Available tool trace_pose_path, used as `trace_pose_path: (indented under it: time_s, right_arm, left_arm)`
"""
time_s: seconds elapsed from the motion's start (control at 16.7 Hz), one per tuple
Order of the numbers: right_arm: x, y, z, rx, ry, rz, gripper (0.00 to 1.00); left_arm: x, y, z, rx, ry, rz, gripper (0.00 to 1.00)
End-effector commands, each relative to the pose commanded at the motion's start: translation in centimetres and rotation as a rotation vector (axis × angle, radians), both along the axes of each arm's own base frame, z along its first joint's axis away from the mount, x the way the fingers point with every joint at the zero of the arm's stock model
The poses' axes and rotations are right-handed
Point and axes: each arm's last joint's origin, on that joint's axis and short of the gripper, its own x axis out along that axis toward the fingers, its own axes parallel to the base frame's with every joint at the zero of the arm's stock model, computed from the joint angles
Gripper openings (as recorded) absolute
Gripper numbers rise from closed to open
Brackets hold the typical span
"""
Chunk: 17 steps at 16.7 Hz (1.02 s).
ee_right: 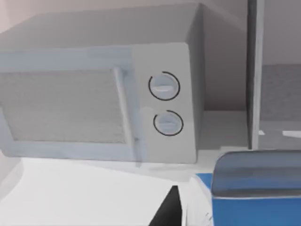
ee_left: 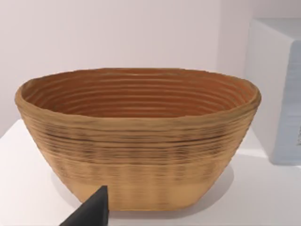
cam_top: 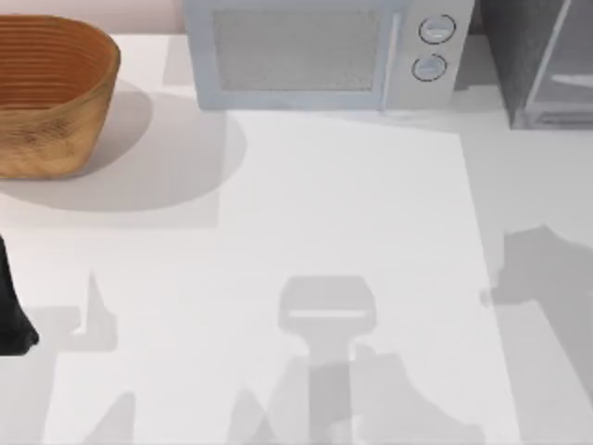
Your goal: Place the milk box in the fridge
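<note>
Kitchen counter: microwave (cam_top: 320,51), fridge (cam_top: 542,60).

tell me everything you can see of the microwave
The microwave is a light grey box standing upright at the back of the white table, between the woven basket at the top view's left and the dark grey fridge at its right, touching neither. Its door is shut, with a pale meshed window and a slim vertical handle. Two round knobs sit stacked on the panel beside the door.
</note>
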Motion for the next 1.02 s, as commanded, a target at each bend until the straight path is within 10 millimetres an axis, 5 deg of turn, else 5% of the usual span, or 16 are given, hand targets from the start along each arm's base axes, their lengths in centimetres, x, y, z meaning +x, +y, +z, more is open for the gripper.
trace_pose_path:
  time_s: [0.36, 0.6, 1.02]
  right_arm:
    - [-4.1, -3.5, -3.5, -0.053, -0.143, -0.154, 0.00]
    - [-4.5, -4.3, -5.5, -0.104, -0.129, -0.210, 0.00]
    - [-4.4, -4.2, -5.2, -0.101, -0.134, -0.208, 0.00]
  left_arm:
    - [0.0, 0.0, 0.0, 0.000, 0.000, 0.000, 1.00]
    - [0.0, 0.0, 0.0, 0.000, 0.000, 0.000, 1.00]
    - [0.0, 0.0, 0.0, 0.000, 0.000, 0.000, 1.00]
